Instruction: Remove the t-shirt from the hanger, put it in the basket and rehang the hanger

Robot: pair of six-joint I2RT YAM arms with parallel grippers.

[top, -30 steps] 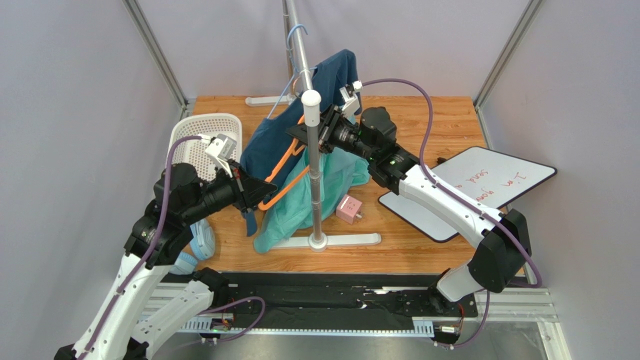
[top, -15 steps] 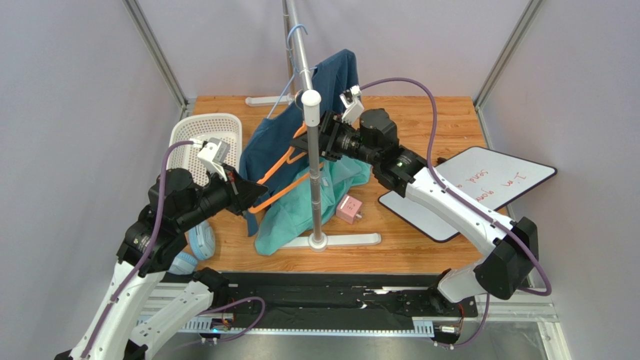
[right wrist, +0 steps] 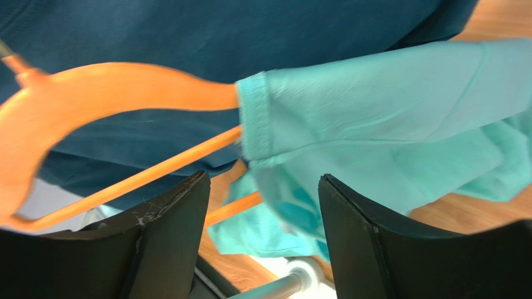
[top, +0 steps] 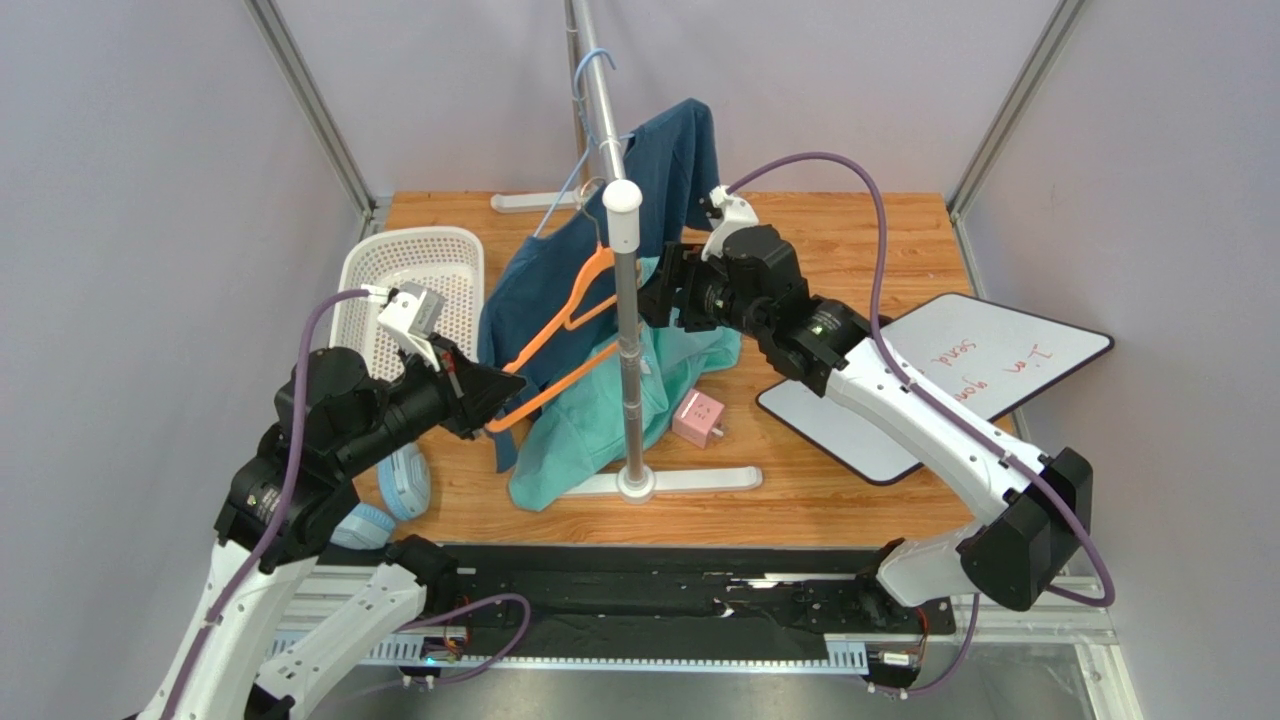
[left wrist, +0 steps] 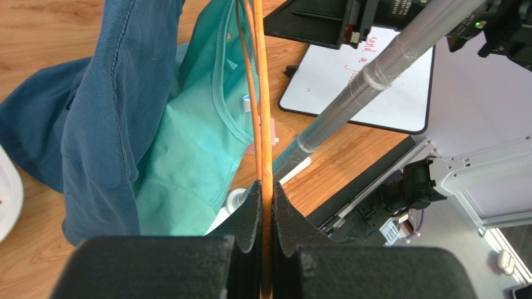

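The orange hanger tilts beside the rack pole, its left shoulder bare. The teal t-shirt still hangs on its right end and droops to the table. My left gripper is shut on the hanger's left shoulder end; in the left wrist view it runs straight between my closed fingers. My right gripper is open just right of the pole. In the right wrist view the hanger and the shirt's hemmed edge lie beyond its open fingers.
A dark blue shirt hangs from the rack behind the hanger. The steel rack pole stands between my arms. A white basket is at left, a pink cube and a whiteboard at right.
My left gripper has pulled the hanger slightly left. My right gripper has backed off to the right of the pole. More of the orange hanger is bare.
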